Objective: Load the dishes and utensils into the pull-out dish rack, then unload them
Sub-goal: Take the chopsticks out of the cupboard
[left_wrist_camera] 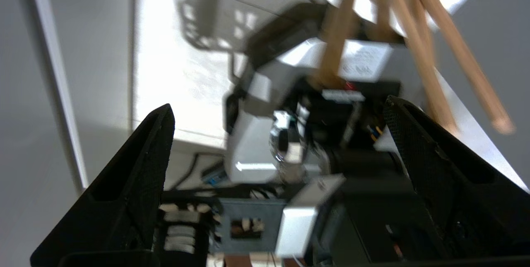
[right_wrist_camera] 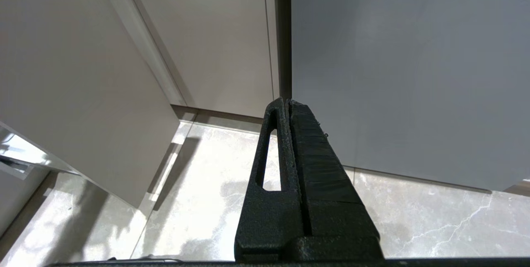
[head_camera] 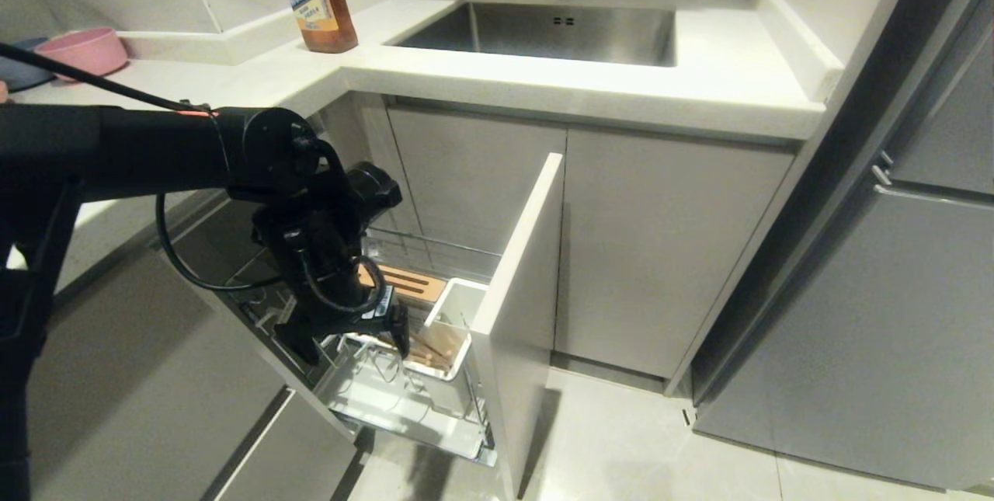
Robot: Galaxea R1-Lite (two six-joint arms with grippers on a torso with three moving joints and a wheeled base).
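Item: pull-out dish rack [head_camera: 435,415], standing drawn out below the counter, its pale grey front panel [head_camera: 516,252] edge-on to the head camera. Contents showing: white utensil cup [head_camera: 454,307] with the wooden chopsticks [head_camera: 435,349] leaning inside it, and the slotted wooden block [head_camera: 411,283] just behind; the plate and bowl are on the counter, and the spoon is not showing anywhere in these views. Left gripper [head_camera: 353,346]: hanging over the rack just beside the cup, fingers spread wide and holding nothing. Right gripper [right_wrist_camera: 290,134]: parked out of the head view, pointing roughly level toward the cabinets, fingers pressed together and empty. Step in hand, as a judgement: a reach for the chopsticks, for unloading. Doing it well is calling for the open fingers to straddle the several sticks near their upper ends, clear of the cup rim and rack wires, then a closing on the bunch together and a straight lift along their lean. View notes: the left wrist view is giving the chopsticks [left_wrist_camera: 418,39] close, lying beyond one finger [left_wrist_camera: 439,167] and not between the two; the head view is hiding that gap behind the arm, but is alone in placing the cup within the rack.
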